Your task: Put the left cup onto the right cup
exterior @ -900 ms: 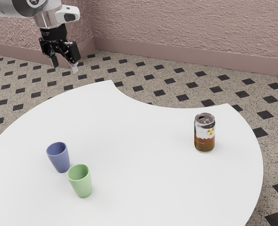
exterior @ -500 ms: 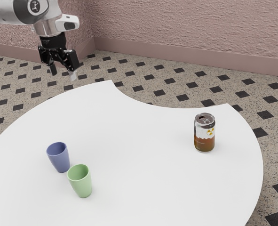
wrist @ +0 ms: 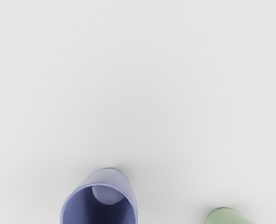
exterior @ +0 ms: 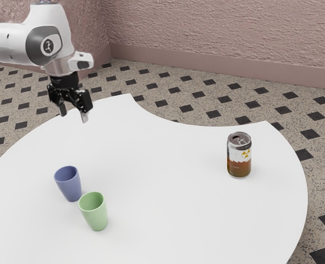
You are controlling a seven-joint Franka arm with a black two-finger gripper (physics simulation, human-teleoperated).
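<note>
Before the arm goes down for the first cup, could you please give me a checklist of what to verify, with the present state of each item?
1. The gripper is open and holds nothing: ok.
2. The blue cup stands upright, mouth up, on the table: ok.
3. The green cup stands upright, apart from the blue cup: ok.
4. The gripper is lined up over the blue cup: not ok; it hangs high, over the table's far side.
5. The can is out of the way: ok; it stands far off toward the exterior view's right.
</note>
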